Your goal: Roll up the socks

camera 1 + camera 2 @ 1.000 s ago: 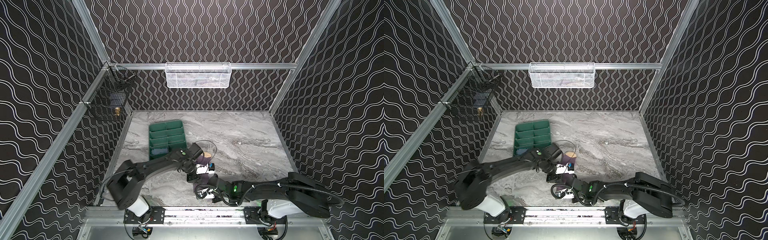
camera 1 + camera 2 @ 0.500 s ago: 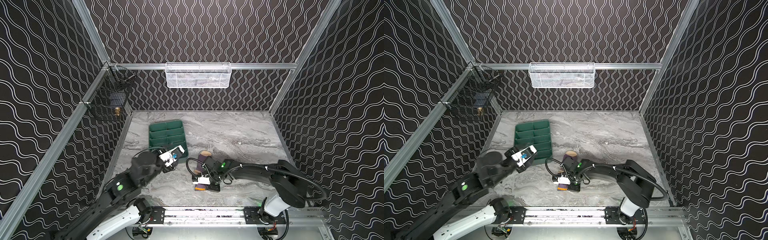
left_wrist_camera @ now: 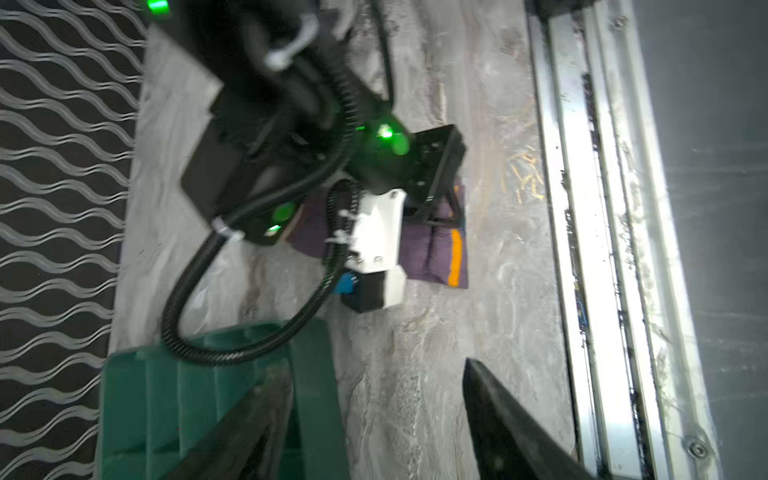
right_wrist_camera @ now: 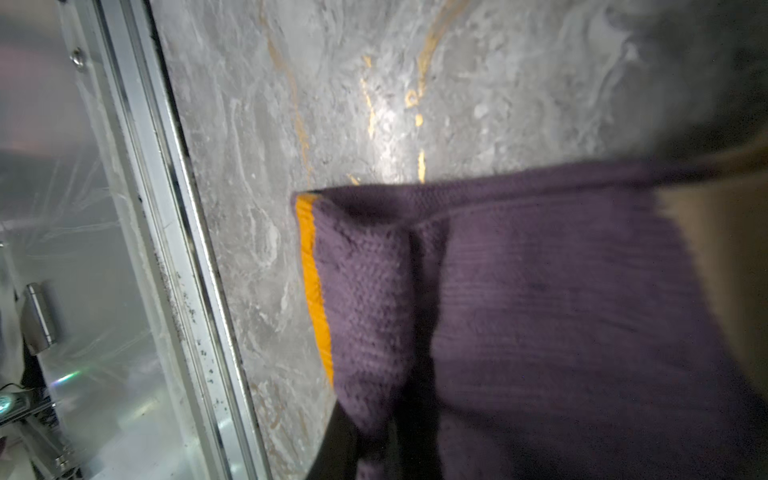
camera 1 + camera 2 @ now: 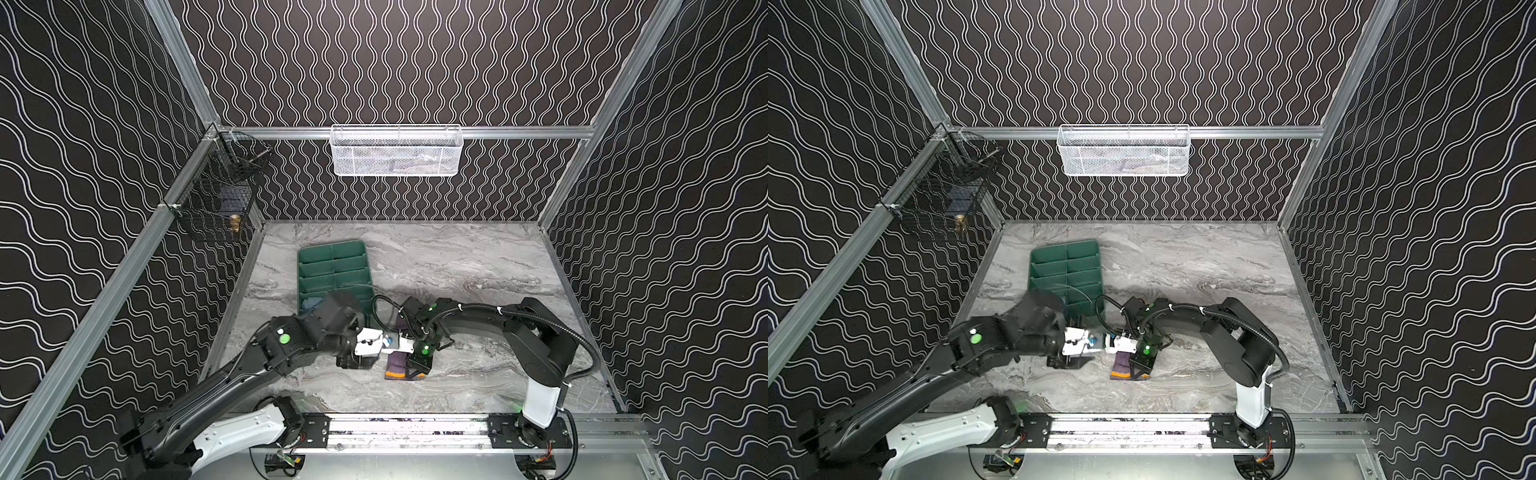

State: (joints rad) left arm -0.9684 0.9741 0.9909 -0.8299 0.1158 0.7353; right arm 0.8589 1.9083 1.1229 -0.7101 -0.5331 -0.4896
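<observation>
Enclosure fixtures and surroundings, as found.
Green compartment tray [image 5: 331, 245] lies flat on the grey marbled tabletop [image 5: 457, 266], left of centre. White mesh basket [image 5: 397, 151] hangs from the back-wall rail; contents indistinct. Black wire basket [image 5: 216, 208] is fixed to the left-wall rail, with a small brass item [image 5: 235, 223] at its lower front. Aluminium rail [image 5: 415, 428] runs along the front edge. Walls [image 5: 395, 62] are black with white wavy lines.
</observation>
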